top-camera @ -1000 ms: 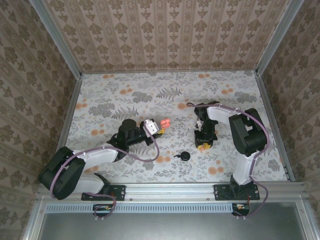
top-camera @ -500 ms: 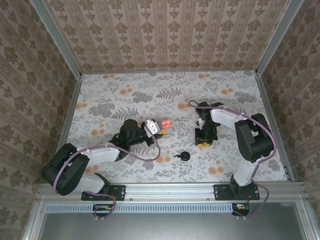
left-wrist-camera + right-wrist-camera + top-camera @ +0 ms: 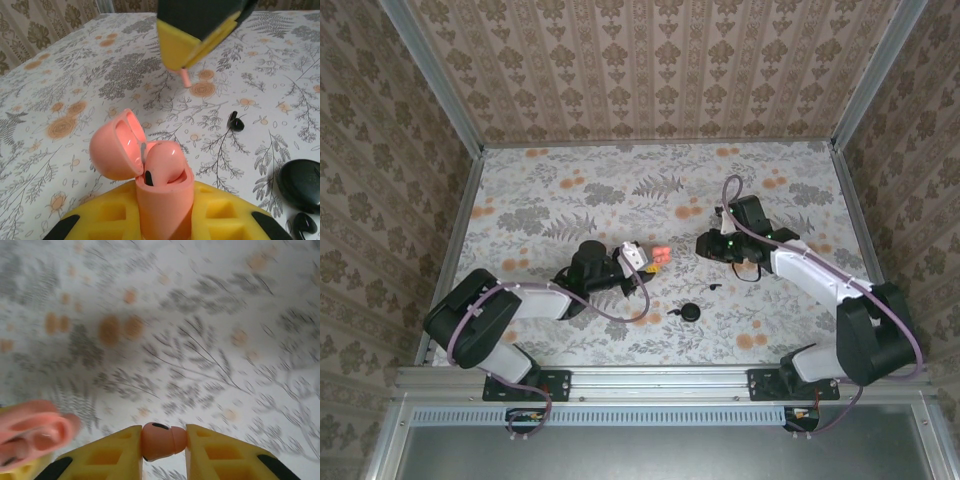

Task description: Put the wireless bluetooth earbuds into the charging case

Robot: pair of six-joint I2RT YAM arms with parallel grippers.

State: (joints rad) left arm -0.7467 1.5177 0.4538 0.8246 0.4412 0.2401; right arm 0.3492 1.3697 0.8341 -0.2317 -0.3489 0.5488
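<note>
My left gripper (image 3: pixel 162 212) (image 3: pixel 638 259) is shut on a salmon-pink charging case (image 3: pixel 162 195) (image 3: pixel 660 254), held upright with its lid (image 3: pixel 116 146) hinged open. One pink earbud (image 3: pixel 165 159) sits in the case. My right gripper (image 3: pixel 163 441) (image 3: pixel 704 243) is shut on a second pink earbud (image 3: pixel 161 440), pinched sideways between the yellow fingers (image 3: pixel 107 452). In the left wrist view that gripper (image 3: pixel 197 42) hangs above and beyond the case, the earbud's stem (image 3: pixel 185 77) poking out below it. The case (image 3: pixel 35 432) shows blurred at the right wrist view's lower left.
A black round case (image 3: pixel 691 312) (image 3: pixel 301 180) lies on the flowered table (image 3: pixel 570 190) near the front middle. Loose black earbuds (image 3: pixel 236 121) (image 3: pixel 302 224) lie around it, one (image 3: pixel 713 287) right of the pink case. Patterned walls close three sides.
The right arm has lifted off the table and reached left toward the pink case, carrying the pink earbud. The left gripper and case have shifted slightly right.
</note>
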